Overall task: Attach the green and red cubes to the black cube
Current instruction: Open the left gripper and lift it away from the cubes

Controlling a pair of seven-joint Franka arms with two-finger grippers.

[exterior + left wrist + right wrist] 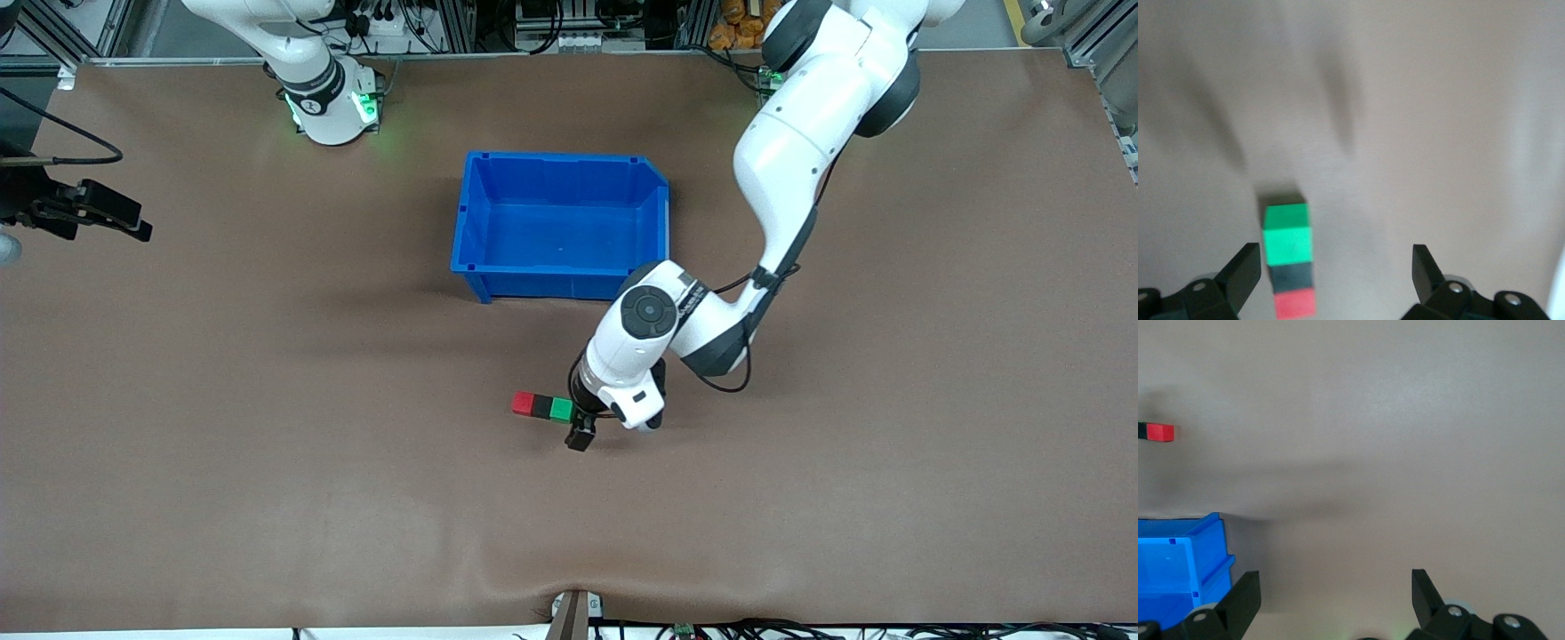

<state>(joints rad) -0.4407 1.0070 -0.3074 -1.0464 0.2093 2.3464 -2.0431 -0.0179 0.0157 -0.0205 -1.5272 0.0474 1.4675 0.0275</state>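
**Cubes sit in a row, both grippers open**

Cubes lie joined in one short row on the brown table [267,498]. The red cube [523,404] is at the row's end toward the right arm's side of the table. The black cube [540,406] is in the middle, touching the red one. The green cube [561,409] touches the black one at the end toward the left arm's side. The row lies nearer to the front camera than the blue bin [558,283], well apart from it.

The left arm comes down from its base, bends at the elbow beside the bin, and points its wrist down at the table. The left gripper [581,425] is a little way above the table, higher than the green cube. Its fingers [1245,273] are spread wide and hold nothing. In the left wrist view the row of cubes sits between the two fingers, close to one of them but not touching it.

The right arm waits at its own end of the table. The right gripper [116,216] is up in the air over the table's edge. Its fingers [1245,597] are wide apart too, with nothing between them. In the right wrist view you can see a corner of the bin and the red cube.
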